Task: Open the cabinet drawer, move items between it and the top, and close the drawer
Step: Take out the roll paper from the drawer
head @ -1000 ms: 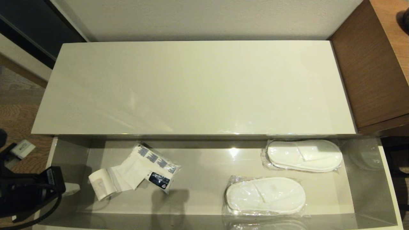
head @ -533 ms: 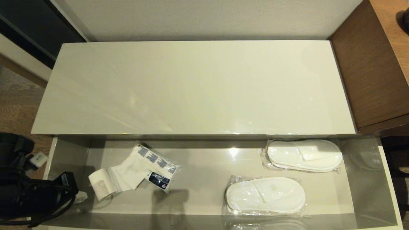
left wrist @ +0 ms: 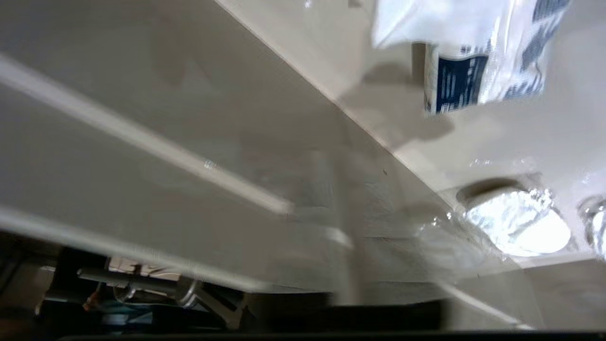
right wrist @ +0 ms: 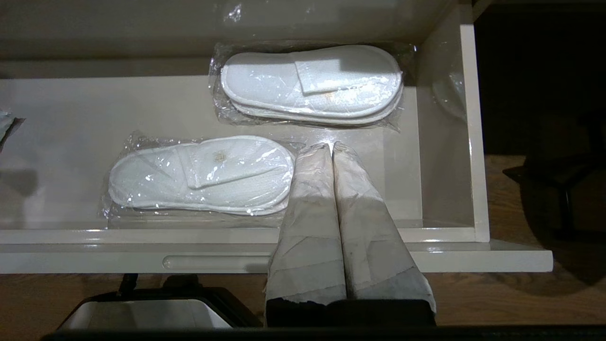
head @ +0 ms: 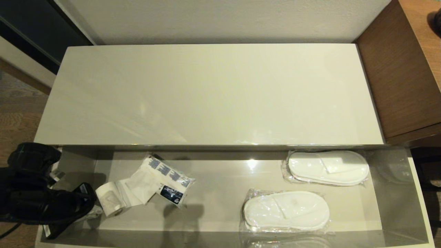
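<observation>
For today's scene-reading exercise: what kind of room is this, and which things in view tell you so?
Probably a hotel guest room: sealed disposable slippers and a toilet-paper roll lie in the open cabinet drawer, beside a wooden desk.

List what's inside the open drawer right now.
In the cabinet drawer: toilet-paper roll, blue-printed packet under its loose tail, two bagged slipper pairs. The left claw hides the corner beside the roll.

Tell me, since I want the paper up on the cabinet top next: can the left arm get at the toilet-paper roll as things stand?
Probably yes. The left gripper is already inside the open drawer, right beside the toilet-paper roll at its left end, with nothing between them. The blue-printed packet lies on the roll's far side, out of the way.
</observation>
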